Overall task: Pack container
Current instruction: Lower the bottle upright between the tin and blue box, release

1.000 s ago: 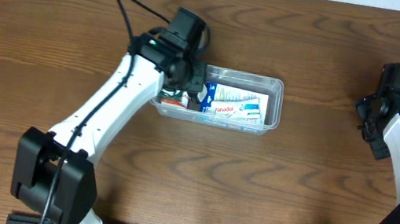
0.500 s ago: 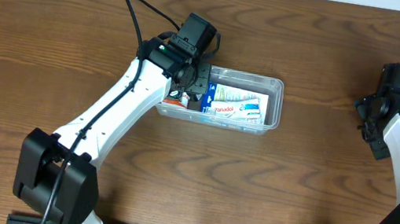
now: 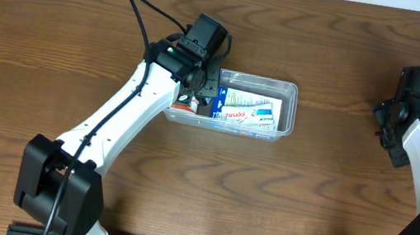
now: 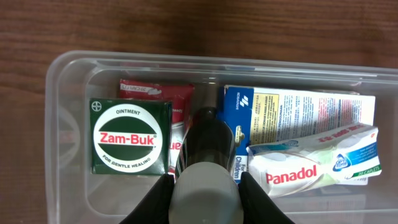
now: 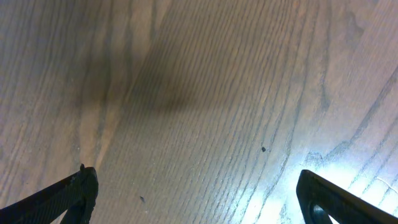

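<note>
**Left gripper in the container, right gripper spread over bare wood**

My left gripper [image 4: 206, 186] is clamped on a dark cylinder with a grey end [image 4: 211, 140]. It reaches over the 9 o'clock end of the clear, round-cornered rectangular plastic container [image 3: 288, 112], which sits near the middle of the brown wooden table [image 3: 34, 66]. In my left wrist view, a green square Zam-Buk pack [image 4: 129, 137] lies inside at 9 o'clock, with a red packet [image 4: 155, 93] just beside it at 1 o'clock. The cylinder points down between that pack and a blue-and-white carton [image 4: 298, 109] at 3 o'clock, which has a white Panadol packet [image 4: 311, 165] overlapping it. Well apart, at the container's 3 o'clock, my right gripper [image 5: 196, 186] hangs over bare wood, fingers spread wide.
</note>
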`<control>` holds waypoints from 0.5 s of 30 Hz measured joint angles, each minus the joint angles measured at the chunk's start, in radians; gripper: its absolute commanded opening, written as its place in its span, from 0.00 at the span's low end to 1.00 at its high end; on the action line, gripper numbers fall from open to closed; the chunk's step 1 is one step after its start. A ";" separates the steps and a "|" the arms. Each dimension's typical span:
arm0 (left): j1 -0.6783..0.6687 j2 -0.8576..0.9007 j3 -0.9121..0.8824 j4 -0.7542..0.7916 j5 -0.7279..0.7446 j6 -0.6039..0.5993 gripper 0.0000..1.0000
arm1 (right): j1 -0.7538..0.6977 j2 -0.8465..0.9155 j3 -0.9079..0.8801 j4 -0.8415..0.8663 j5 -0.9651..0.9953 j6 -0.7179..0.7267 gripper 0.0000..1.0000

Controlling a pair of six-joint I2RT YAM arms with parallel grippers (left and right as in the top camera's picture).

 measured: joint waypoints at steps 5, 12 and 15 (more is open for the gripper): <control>-0.008 0.020 0.000 0.000 -0.003 -0.024 0.24 | 0.000 0.000 0.000 0.000 0.000 0.000 0.99; -0.011 0.053 0.000 0.000 -0.003 -0.032 0.24 | 0.000 0.000 0.000 0.000 0.000 0.000 0.99; -0.011 0.054 0.000 0.000 -0.004 -0.032 0.23 | 0.000 0.000 0.000 0.000 0.000 0.000 0.99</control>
